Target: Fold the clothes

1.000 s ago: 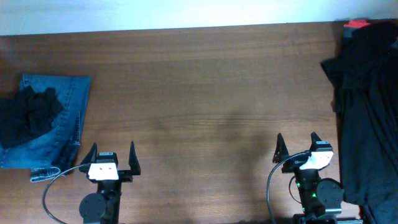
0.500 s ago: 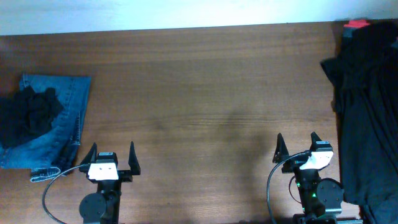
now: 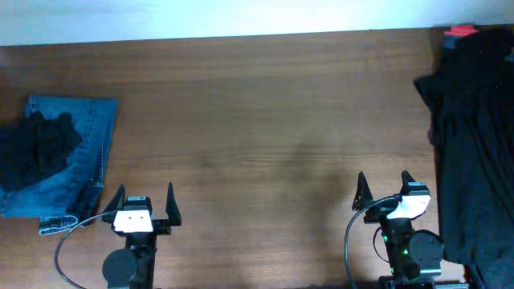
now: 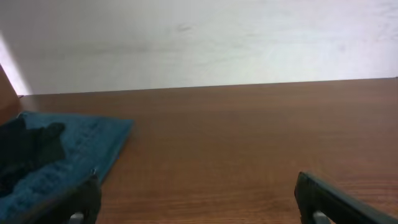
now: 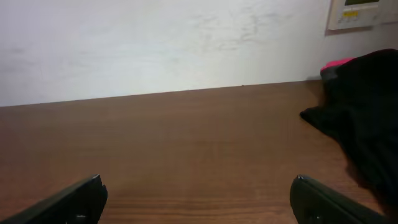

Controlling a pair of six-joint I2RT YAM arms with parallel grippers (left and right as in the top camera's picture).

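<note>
A large heap of black soft fabric point(image 3: 474, 136) lies along the table's right edge; it also shows at the right of the right wrist view point(image 5: 367, 112). No logo shows, so I cannot tell which black piece is the T-shirt. A smaller crumpled black garment point(image 3: 36, 148) lies on folded blue jeans point(image 3: 88, 136) at the far left, also in the left wrist view point(image 4: 28, 146). My left gripper point(image 3: 144, 197) is open and empty at the front left point(image 4: 199, 205). My right gripper point(image 3: 383, 186) is open and empty at the front right, just left of the heap point(image 5: 199, 199).
The brown wooden table point(image 3: 257, 120) runs to a white wall at the back. A red object point(image 3: 460, 31) sticks out behind the black heap at the back right corner. A cable loops by the left arm's base point(image 3: 68, 241).
</note>
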